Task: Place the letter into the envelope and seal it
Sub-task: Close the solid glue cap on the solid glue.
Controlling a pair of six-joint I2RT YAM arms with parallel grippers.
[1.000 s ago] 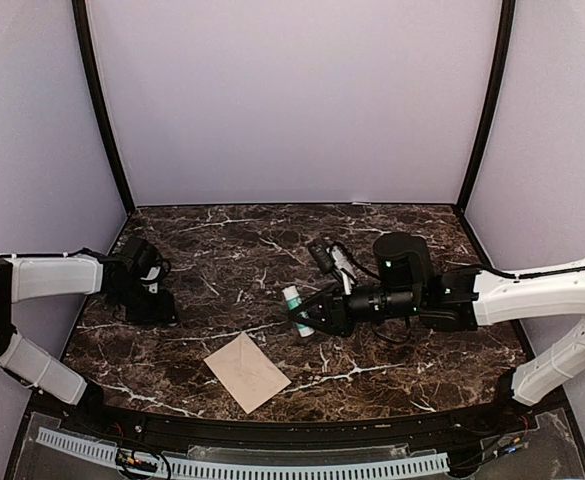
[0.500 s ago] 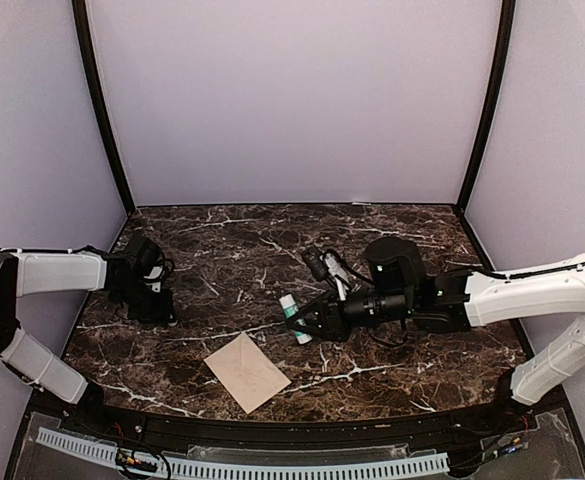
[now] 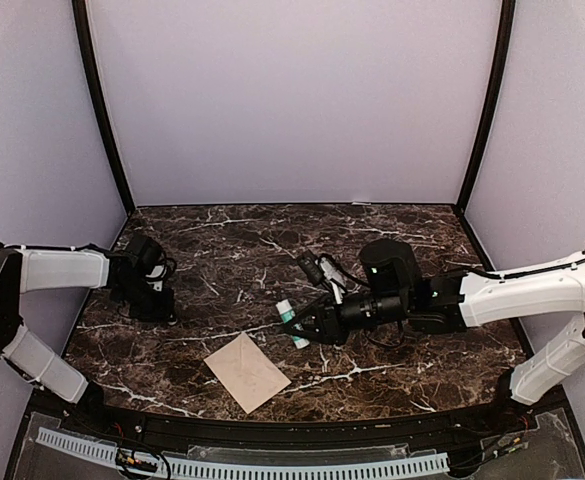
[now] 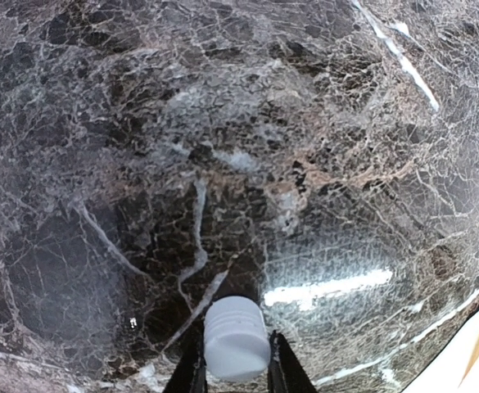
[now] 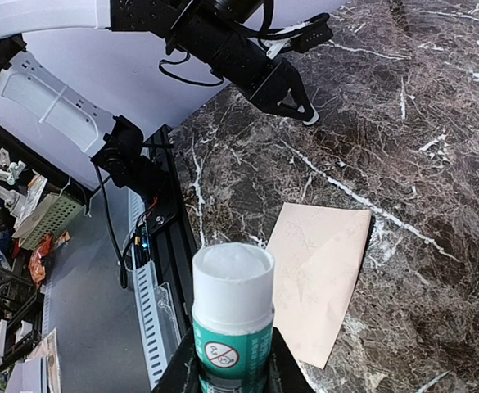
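Note:
The cream envelope point(image 3: 247, 372) lies flat near the front edge, its flap folded down; it also shows in the right wrist view point(image 5: 321, 278) and as a corner in the left wrist view point(image 4: 468, 360). No separate letter sheet is in view. My right gripper point(image 3: 297, 325) is shut on an uncapped green and white glue stick point(image 5: 232, 315), held above the table just behind and right of the envelope. My left gripper point(image 3: 162, 305) is at the left, low over the marble, shut on the white glue cap point(image 4: 236, 337).
The dark marble table point(image 3: 392, 250) has a black front rail point(image 5: 153, 213) close to the envelope. Purple walls enclose the back and sides. The left arm point(image 5: 239, 57) reaches in across the far left.
My right gripper has moved only slightly nearer with the glue stick, closer to the envelope. The left gripper has shifted only slightly. The envelope has not moved.

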